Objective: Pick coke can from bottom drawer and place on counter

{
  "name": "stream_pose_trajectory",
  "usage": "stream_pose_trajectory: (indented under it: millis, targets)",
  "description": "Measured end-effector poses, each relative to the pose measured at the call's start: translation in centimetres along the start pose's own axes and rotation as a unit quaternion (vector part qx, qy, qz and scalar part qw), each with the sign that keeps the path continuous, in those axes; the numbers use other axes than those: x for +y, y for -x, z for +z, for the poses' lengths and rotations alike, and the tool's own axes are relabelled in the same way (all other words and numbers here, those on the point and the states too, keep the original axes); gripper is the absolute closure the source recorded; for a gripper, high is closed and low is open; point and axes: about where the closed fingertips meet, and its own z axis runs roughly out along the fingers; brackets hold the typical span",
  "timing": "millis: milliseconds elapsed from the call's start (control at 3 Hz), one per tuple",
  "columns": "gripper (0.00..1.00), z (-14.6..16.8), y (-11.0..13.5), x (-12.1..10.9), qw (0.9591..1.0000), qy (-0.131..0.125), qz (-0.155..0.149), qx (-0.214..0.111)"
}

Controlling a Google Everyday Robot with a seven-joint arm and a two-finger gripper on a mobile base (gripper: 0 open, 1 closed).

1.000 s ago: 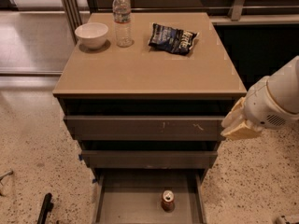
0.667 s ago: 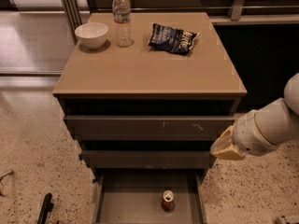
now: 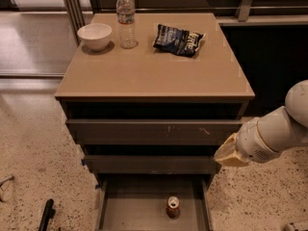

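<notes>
The coke can (image 3: 173, 207) stands upright in the open bottom drawer (image 3: 130, 215), right of the middle of its floor, with its silver top showing. The tan counter (image 3: 154, 71) tops the cabinet above it. My gripper (image 3: 230, 154) is at the end of the white arm coming in from the right. It hangs beside the cabinet's right front corner at the height of the middle drawer, above and to the right of the can, apart from it.
On the counter stand a white bowl (image 3: 95, 35), a clear water bottle (image 3: 126, 19) and a dark chip bag (image 3: 178, 39) at the back. Two upper drawers (image 3: 154, 131) are partly pulled out. A dark object (image 3: 46, 214) lies on the speckled floor at lower left.
The arm and gripper have moved down and to the left, from beside the upper drawer towards the middle drawer. The can and the drawers have not moved.
</notes>
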Motion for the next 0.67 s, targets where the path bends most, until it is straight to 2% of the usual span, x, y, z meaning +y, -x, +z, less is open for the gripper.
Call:
stream_pose_trajectory:
  millis: [333, 667]
  targets:
    - [1.00, 5.8, -3.1, 0.7, 0.9997, 0.015, -0.014, -0.015]
    - [1.00, 13.1, -6.2, 0.2, 0.9978, 0.019, -0.022, -0.060]
